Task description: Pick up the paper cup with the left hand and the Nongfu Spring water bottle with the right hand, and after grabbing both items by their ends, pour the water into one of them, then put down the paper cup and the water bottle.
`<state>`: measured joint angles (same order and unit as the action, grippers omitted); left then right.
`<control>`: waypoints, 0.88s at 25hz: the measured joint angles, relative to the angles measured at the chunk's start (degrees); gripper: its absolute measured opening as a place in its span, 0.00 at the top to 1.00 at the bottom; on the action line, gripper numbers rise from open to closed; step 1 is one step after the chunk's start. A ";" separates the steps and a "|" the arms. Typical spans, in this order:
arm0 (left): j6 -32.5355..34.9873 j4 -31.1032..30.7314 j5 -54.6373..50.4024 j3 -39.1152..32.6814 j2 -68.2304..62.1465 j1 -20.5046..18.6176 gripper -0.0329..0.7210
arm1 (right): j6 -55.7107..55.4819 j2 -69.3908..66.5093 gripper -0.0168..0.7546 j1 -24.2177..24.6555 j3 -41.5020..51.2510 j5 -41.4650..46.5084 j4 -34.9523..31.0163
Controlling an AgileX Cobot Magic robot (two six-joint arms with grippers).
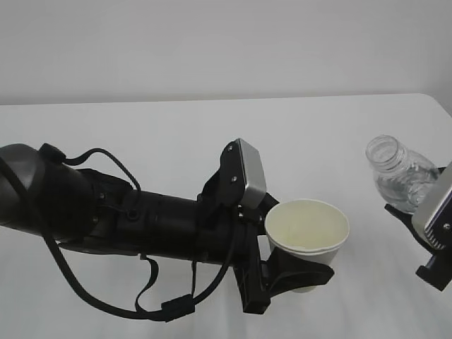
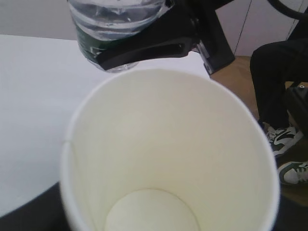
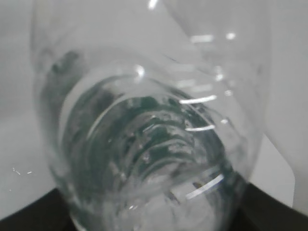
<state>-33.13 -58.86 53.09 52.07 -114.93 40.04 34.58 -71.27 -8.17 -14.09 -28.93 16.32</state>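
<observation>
Lower centre of the exterior view, my left end effector point(image 1: 300, 272) grips the empty paper cup point(image 1: 308, 233). At the right edge, the right end effector point(image 1: 424, 233) holds the tilted Nongfu Spring water bottle point(image 1: 400, 171). Pouring comes next: I'd bring its mouth over the rim.

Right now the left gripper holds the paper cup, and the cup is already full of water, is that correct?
Not quite. The left gripper does hold the paper cup, but the cup is empty: the left wrist view shows its dry bottom.
</observation>
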 joint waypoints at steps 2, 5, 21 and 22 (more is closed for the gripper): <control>0.00 -0.26 0.00 0.00 0.00 0.00 0.30 | 1.57 0.00 0.42 0.00 0.00 0.00 -0.23; -0.13 -0.37 0.00 0.09 0.00 0.00 0.30 | 2.90 0.00 0.42 0.00 0.00 0.00 -0.39; -0.38 -0.03 -1.20 1.17 0.00 2.17 0.30 | 12.13 0.00 0.42 0.00 0.00 0.00 -0.95; -0.38 -0.03 -1.20 1.17 0.00 2.17 0.30 | 12.56 0.00 0.42 0.00 0.00 0.00 -0.95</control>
<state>-33.52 -58.89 51.89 53.24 -114.93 42.21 47.14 -71.27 -8.17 -14.09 -28.93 15.37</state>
